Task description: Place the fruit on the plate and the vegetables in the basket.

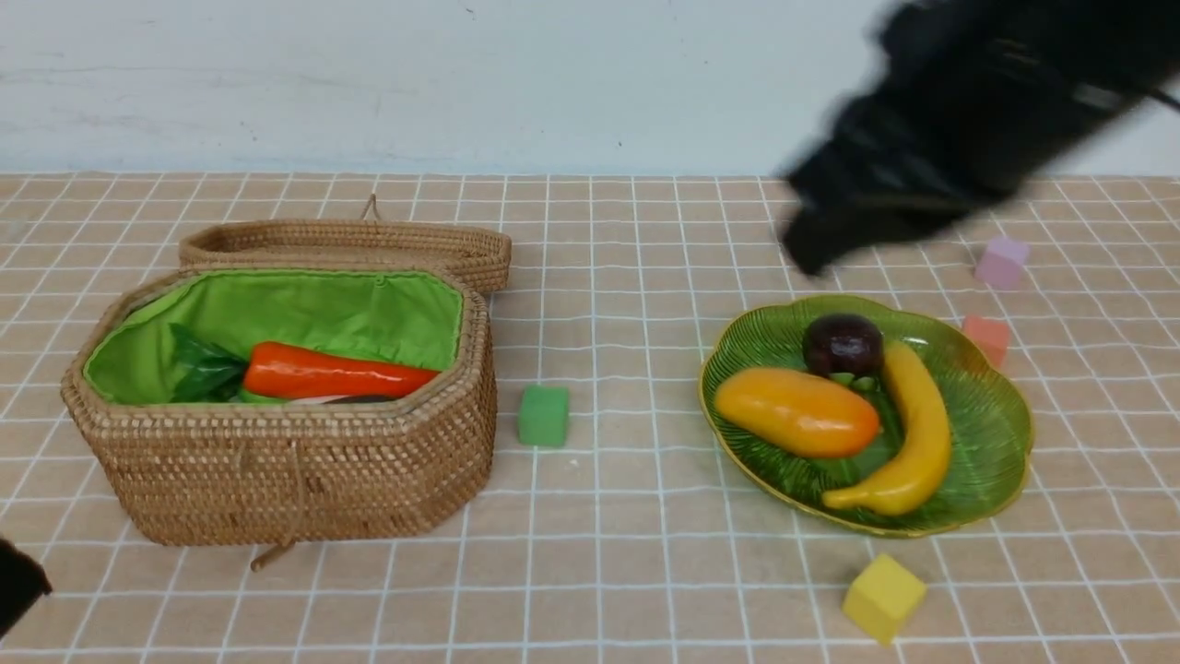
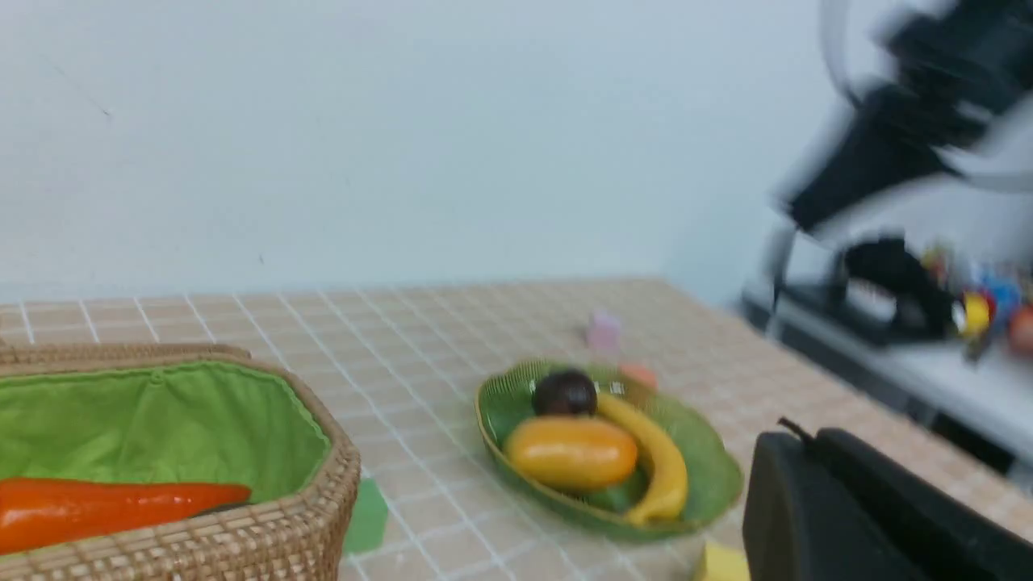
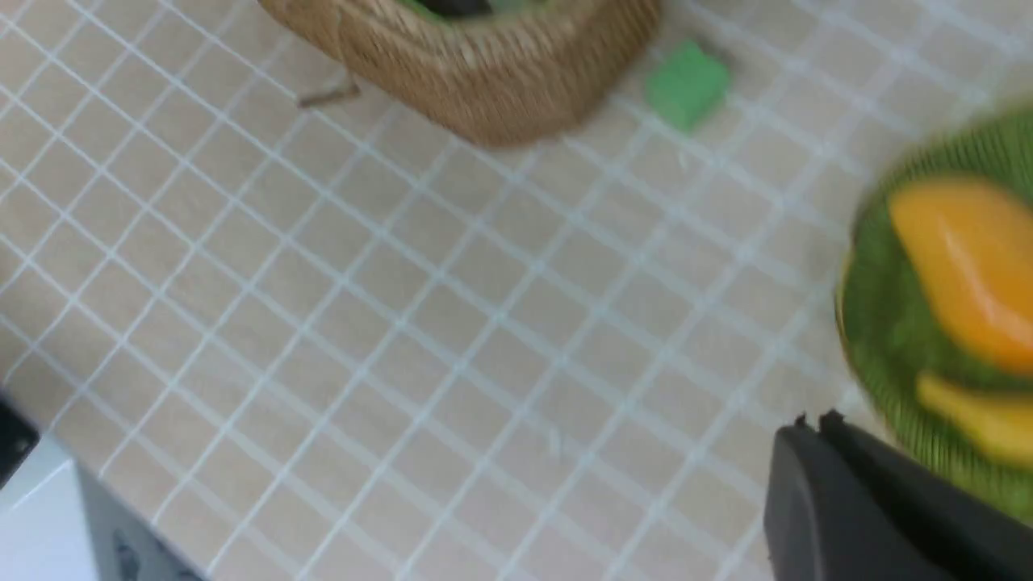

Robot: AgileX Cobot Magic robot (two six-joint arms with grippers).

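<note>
Looks to me like the sorting is basically done. The plate (image 1: 1000, 433) sits on the right side of the table with all three fruits on it: the banana (image 1: 914, 433) along its right side, the orange-yellow fruit (image 1: 797, 412) on its left, and the mangosteen (image 1: 842, 344) at the far edge, touching both.

Over on the left, the basket (image 1: 277, 480) is open with its lid (image 1: 350, 242) flipped back behind it. I can see the carrot (image 1: 336, 371) lying on top of some green leaves; whatever else is under there is hidden from me.

The right gripper (image 1: 811, 249) is a blurry smear above and just beyond the plate, so I can't tell how wide it's open, though nothing seems to hang from it. The left gripper (image 1: 18, 581) barely peeks in at the near left corner, same story.

Nothing but foam cubes is left on the cloth, like the green cube (image 1: 544, 416) between basket and plate. My guess for next: just park both arms.
</note>
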